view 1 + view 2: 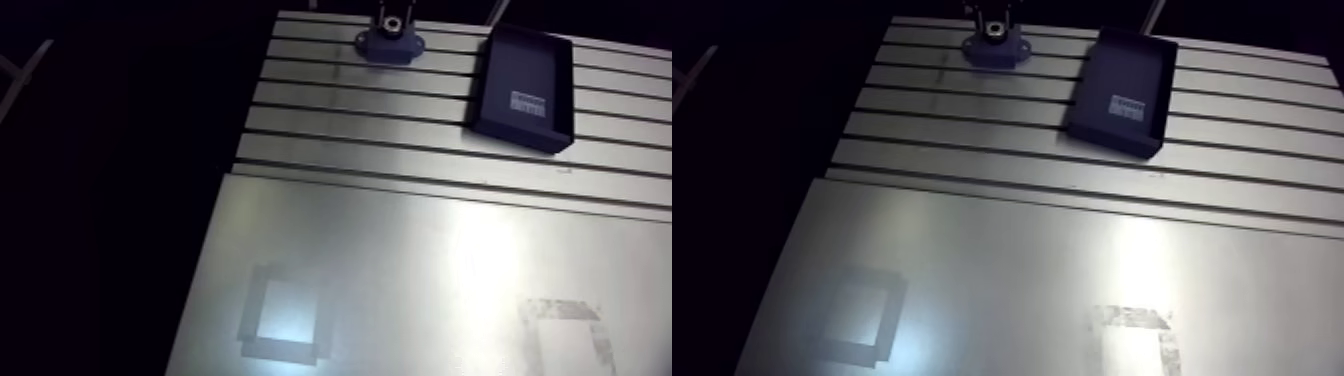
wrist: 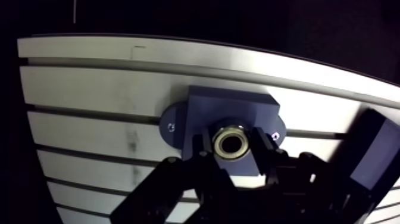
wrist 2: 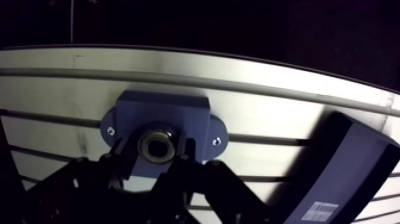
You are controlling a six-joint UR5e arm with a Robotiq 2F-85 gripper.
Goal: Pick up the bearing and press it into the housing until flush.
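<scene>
Gripper (image 2: 231,146): I see it directly above the housing (image 2: 229,107). Its fingers (image 2: 201,146) are open on both sides of the bearing (image 3: 157,145), so the jaws do not grip it and stand wider than the ring.
Bearing: a metal ring between the fingers, at the housing's bore. I cannot tell whether it sits flush.
Housing: a blue block with a screwed ear on each side, lying flat on the slotted table (image 1: 400,135).
Tray (image 1: 524,85): dark, with a white label (image 1: 529,103). It is beside the housing and not touching it.
Taped squares: one dark (image 1: 283,312) and one pale (image 1: 565,335), both well apart from the housing on the smooth plate.
</scene>
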